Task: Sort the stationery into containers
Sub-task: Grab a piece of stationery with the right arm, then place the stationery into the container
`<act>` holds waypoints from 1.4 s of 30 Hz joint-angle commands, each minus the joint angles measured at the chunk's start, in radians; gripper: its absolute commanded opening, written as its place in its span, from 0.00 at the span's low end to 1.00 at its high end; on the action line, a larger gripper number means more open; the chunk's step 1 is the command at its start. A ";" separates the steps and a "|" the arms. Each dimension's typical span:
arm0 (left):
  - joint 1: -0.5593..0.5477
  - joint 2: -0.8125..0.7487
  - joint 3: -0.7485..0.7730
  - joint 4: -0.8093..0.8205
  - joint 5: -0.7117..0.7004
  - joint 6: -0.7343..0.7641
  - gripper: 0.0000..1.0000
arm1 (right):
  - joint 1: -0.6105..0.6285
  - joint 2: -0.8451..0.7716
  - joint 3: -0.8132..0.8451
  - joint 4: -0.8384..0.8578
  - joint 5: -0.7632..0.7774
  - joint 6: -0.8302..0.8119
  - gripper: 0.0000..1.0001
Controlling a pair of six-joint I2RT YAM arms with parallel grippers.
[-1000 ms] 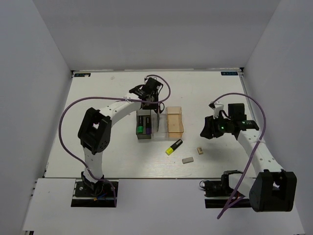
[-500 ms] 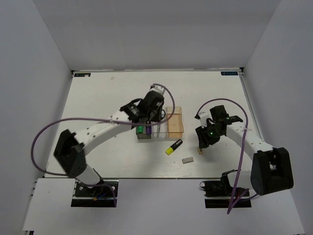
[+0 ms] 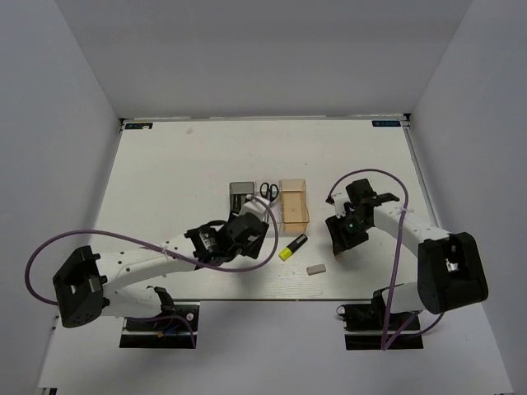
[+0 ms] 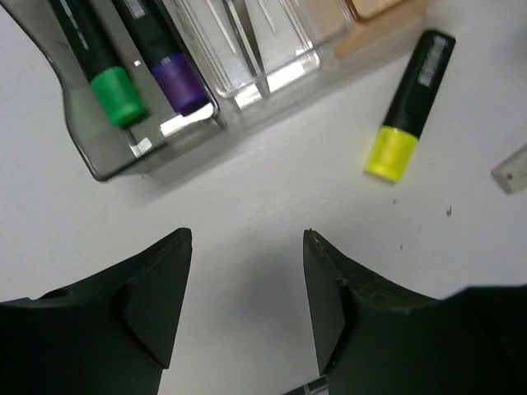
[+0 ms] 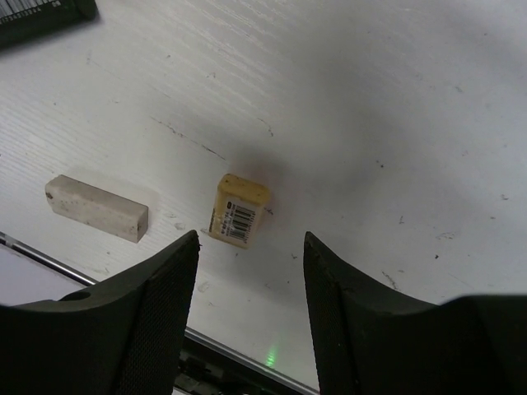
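My left gripper is open and empty above bare table, just near of the dark grey bin. That bin holds a green-ended highlighter and a purple-ended highlighter. The clear bin holds the black-handled scissors. The orange bin stands to its right. A yellow-ended highlighter lies on the table. My right gripper is open, low over the beige eraser, which lies just ahead of the fingertips. The grey eraser lies to its left.
In the top view the left gripper sits near of the bins, with the yellow highlighter and grey eraser between it and the right gripper. The table's near edge is close to the right gripper.
My left arm has drawn back from above the bins toward the near side, leaving the scissors in the clear bin. My right gripper has moved down over the beige eraser.
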 commanded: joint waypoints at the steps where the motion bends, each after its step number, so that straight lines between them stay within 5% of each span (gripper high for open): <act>1: -0.070 -0.064 -0.063 0.059 -0.091 -0.027 0.67 | 0.017 0.029 -0.013 0.021 0.004 0.045 0.57; 12: -0.196 -0.117 -0.142 0.075 -0.232 -0.043 0.67 | 0.068 0.092 -0.016 0.061 0.112 0.121 0.55; 25: -0.261 -0.098 -0.179 0.079 -0.301 -0.080 0.67 | 0.099 0.121 -0.004 0.066 0.163 0.135 0.31; 28: -0.268 -0.097 -0.180 0.074 -0.307 -0.083 0.67 | 0.093 0.091 -0.010 0.068 0.153 0.138 0.19; 31: -0.291 -0.098 -0.182 0.072 -0.319 -0.081 0.67 | 0.090 0.011 -0.005 0.067 0.154 0.129 0.18; 37: -0.334 -0.066 -0.170 0.059 -0.322 -0.075 0.67 | 0.102 -0.198 0.025 0.101 -0.007 0.007 0.11; 42: -0.351 -0.058 -0.179 0.063 -0.328 -0.101 0.67 | 0.112 -0.160 0.174 0.100 -0.140 -0.014 0.08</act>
